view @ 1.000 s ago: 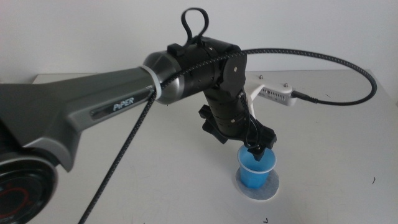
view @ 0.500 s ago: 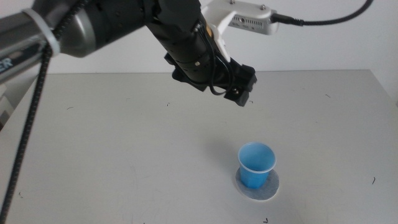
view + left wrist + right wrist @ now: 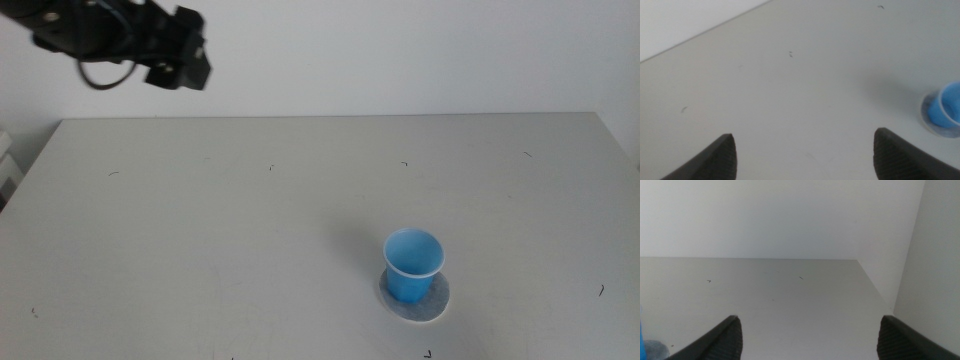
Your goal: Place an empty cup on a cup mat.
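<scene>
Left gripper: hanging high above the table's far left corner in the middle view, against the pale wall. Its jaws are standing wide apart in the left wrist view, with bare table showing between them. It is holding nothing and touching nothing.

Right gripper: showing only in its own wrist view, and waiting low over the table's surface. Its jaws are spread wide, with nothing between them and nothing in contact.

Cup: standing upright, mouth upward, well apart from the left gripper, nearer the camera and toward the right of the middle view. The light blue inside is showing no contents. In the left wrist view the cup is lying off to one side, outside the span of the jaws.

Cup mat: lying flat on the table directly under the cup, its grey speckled edge showing around the cup's base, more widely on the near right side.

Table: a pale grey surface carrying a few small dark specks; open surface is lying between the left gripper and the cup.

Wall: a plain white surface rising behind the table's far edge, behind the left gripper.
</scene>
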